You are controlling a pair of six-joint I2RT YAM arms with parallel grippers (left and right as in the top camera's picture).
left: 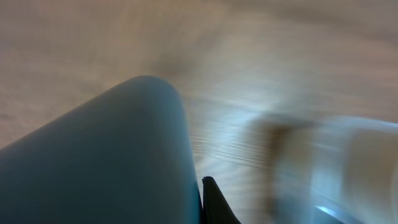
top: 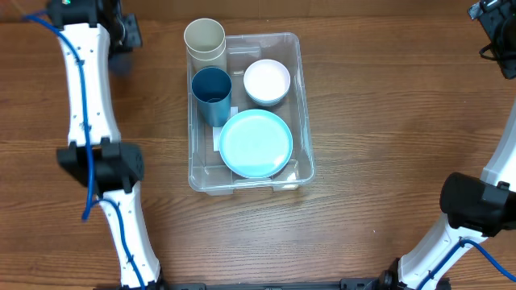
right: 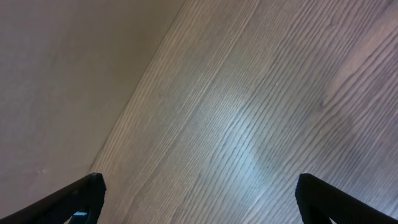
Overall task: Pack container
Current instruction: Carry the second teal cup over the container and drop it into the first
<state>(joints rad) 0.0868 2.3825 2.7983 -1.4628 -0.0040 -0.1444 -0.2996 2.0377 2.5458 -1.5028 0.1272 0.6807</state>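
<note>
One large clear rectangular plastic container with rounded corners sat on the brown wood-grain bench, near the middle and between the two arms. Four things lay inside it. There were two cups: one cream cup in the far-left corner, its mouth showing over the bin's rim, and one dark blue cup just beside it on the near side. Both seemed to stand upright, mouths up. One small white bowl rested in the far-right part, apart from the cups. One round light blue plate filled the near end, its edge close to the blue cup's base. A strip of white label showed on the bin's floor beside the blue cup.

The left claw hung over the bench's far-left corner, well apart from the container. Its wrist view was heavily blurred: one dark finger showed at the bottom edge beside one large blue-grey rounded shape that I could not identify, so whether this claw, which was shut, was holding something thin could not be told.

The right claw was spread wide, its two dark tips at opposite lower corners of its view, with only bare bench between them. From overhead it sat at the far-right corner.
</note>
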